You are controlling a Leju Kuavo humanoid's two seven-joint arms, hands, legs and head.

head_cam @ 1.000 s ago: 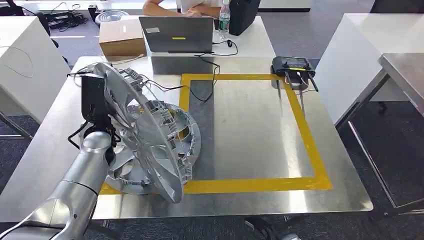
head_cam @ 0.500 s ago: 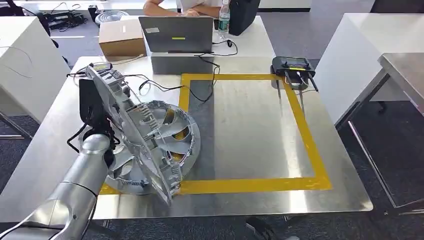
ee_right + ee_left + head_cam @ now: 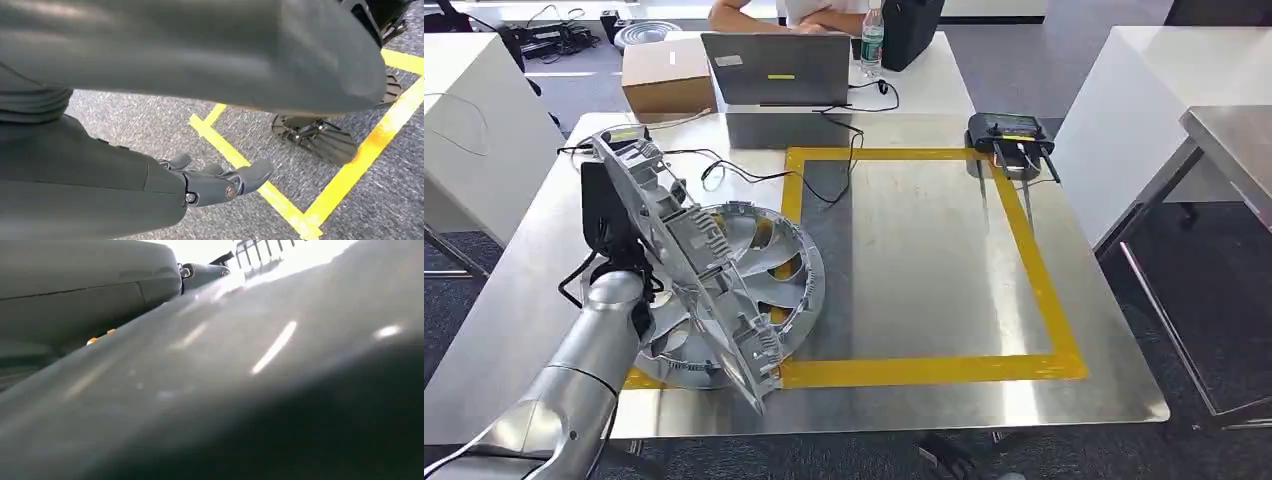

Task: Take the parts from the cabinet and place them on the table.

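My left hand [image 3: 612, 232] grips a silver hubcap [image 3: 686, 275] by its rim and holds it steeply tilted, almost on edge, with its ribbed back facing right. The hubcap's lower edge hangs near the table's front left. Beneath and behind it a second silver hubcap [image 3: 786, 262] lies flat on the steel table [image 3: 924, 260], across the left side of the yellow tape square [image 3: 1036, 275]. In the left wrist view the held hubcap [image 3: 260, 370] is a blurred grey surface beside my hand [image 3: 100, 285]. My right hand [image 3: 220, 181] hangs over the carpet with nothing in it.
A laptop [image 3: 776, 68], a cardboard box [image 3: 667, 75] and a bottle [image 3: 873, 40] stand at the table's far edge, where a person [image 3: 774, 12] sits. A black controller [image 3: 1009, 130] lies at the far right corner. Cables [image 3: 724, 172] run behind the hubcaps.
My left hand has turned the held hubcap slightly more edge-on and shifted it slightly left. The flat hubcap has not moved.
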